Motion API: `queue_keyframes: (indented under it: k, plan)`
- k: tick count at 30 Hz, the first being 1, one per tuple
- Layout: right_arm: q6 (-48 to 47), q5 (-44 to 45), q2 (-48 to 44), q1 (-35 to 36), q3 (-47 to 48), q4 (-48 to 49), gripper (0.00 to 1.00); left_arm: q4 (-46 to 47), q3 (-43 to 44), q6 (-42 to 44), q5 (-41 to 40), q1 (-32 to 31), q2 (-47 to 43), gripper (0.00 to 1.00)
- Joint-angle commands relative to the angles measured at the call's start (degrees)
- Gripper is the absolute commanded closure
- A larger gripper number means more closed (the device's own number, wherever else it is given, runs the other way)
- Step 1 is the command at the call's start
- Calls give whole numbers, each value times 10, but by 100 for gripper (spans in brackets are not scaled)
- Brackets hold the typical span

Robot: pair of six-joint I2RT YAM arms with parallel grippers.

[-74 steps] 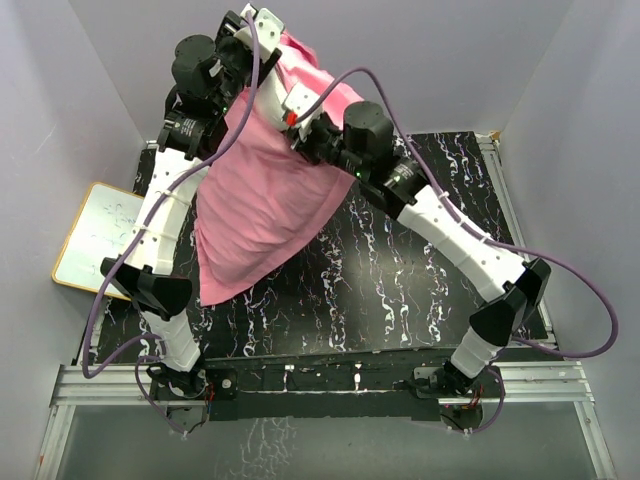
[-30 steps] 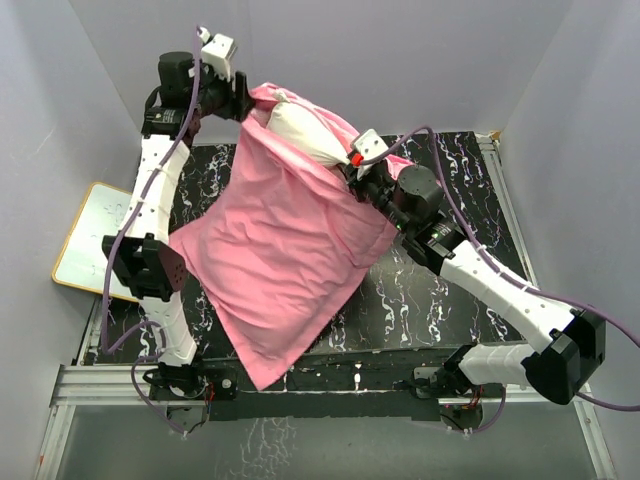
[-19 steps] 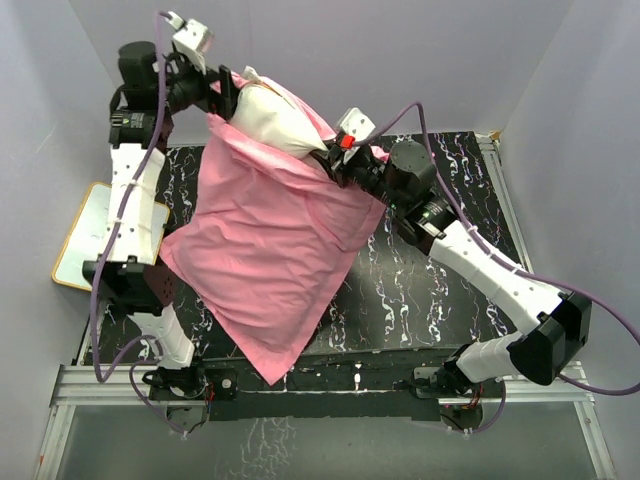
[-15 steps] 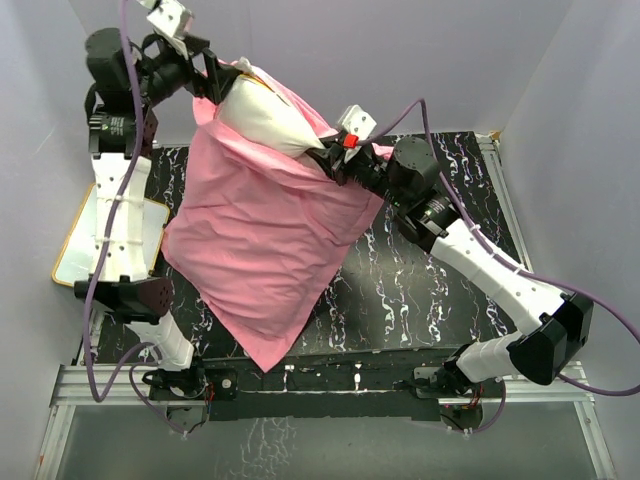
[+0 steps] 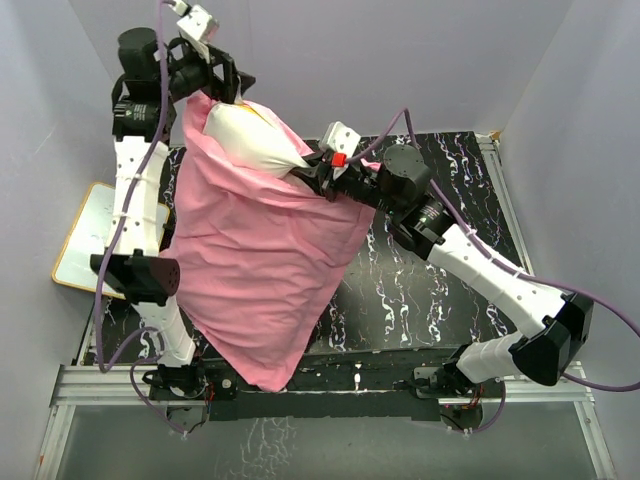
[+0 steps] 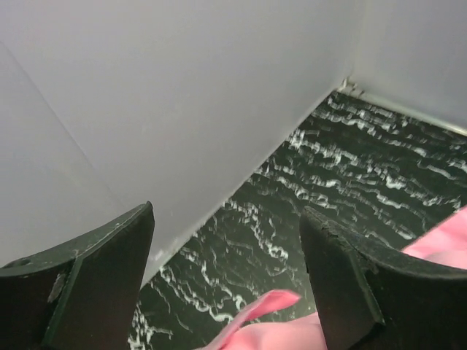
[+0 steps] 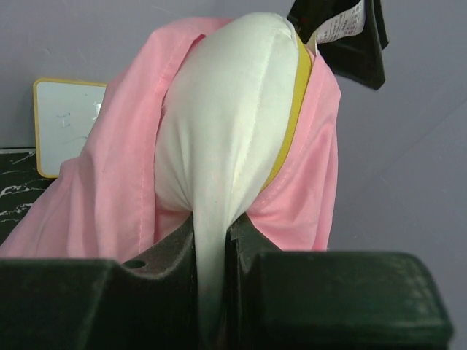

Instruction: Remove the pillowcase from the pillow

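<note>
Above black marbled table [image 5: 420, 290], left jaws now gape empty, having released pillowcase [image 5: 260, 270]; right jaws stay clamped on pillow [image 5: 250, 140].

I have the pillow [image 5: 250, 140] up off the table [image 5: 440, 300], over its far left part. One corner is pinched between the jaws of my right gripper [image 5: 308, 168], just to the pillow's right. The pillowcase [image 5: 260, 270] wraps the pillow's lower side and hangs from it toward the table's near edge, right of my left arm. My left gripper [image 5: 232, 88] sits just beside the pillow's far end, with nothing between its jaws and fabric below them. A board [image 5: 85, 235] lies at the table's left edge, left of that arm.
</note>
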Motion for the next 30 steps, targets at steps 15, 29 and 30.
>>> queue_keyframes:
  k: [15,29,30]
  plan:
    - [-105,259,-70,-3,-29,310,92,-88,46,30,-78,29,54,31]
    - [-177,190,52,-63,80,302,92,262,-166,-98,7,33,-129,8]
    - [-169,174,48,-62,67,288,92,253,-175,-92,66,33,-134,8]
